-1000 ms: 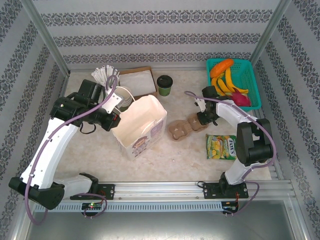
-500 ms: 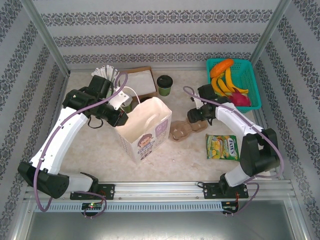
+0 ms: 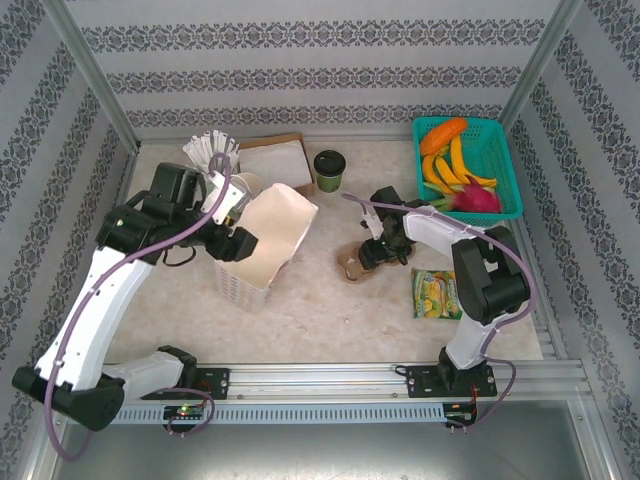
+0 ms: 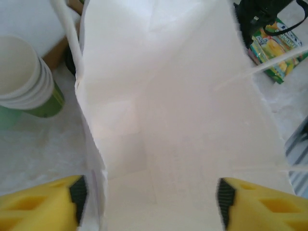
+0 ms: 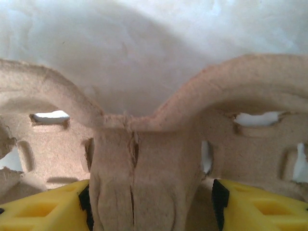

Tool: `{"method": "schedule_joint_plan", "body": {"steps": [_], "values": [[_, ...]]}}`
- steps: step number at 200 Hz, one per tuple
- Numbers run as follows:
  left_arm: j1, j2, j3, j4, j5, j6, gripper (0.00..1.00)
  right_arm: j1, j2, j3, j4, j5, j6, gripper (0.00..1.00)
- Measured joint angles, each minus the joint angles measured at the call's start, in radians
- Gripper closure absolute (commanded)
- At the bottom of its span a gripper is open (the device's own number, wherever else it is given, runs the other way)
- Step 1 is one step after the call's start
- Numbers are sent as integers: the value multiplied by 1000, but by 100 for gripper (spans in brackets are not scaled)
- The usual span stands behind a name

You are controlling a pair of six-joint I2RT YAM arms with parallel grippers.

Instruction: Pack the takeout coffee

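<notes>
My left fingers (image 4: 43, 207) are spread wide over the mouth of the white paper bag (image 4: 178, 110). My right fingers (image 5: 260, 207) stand apart, straddling the middle ridge of the brown pulp cup carrier (image 5: 144, 159). The dark green paper cup with black lid (image 3: 329, 170) stands upright near the far edge of the table (image 3: 330, 310), midway along. The lettering on the yellow-green snack packet (image 3: 430, 295) is too blurred to read.

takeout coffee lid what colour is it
Black lid on a dark green cup; clearest in the top external view.
</notes>
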Motion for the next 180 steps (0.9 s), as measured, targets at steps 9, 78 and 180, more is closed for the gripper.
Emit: {"method": "schedule_joint_plan", "body": {"steps": [9,78,180], "values": [[2,-27,-19,23,-11,-16,8,6,2,3,2,4,0,36],[8,-28,-102,96,-51,-93,26,32,21,12,32,36,12,45],[21,30,-84,140,169,-180,100,37,-13,9,23,61,29,55]]}}
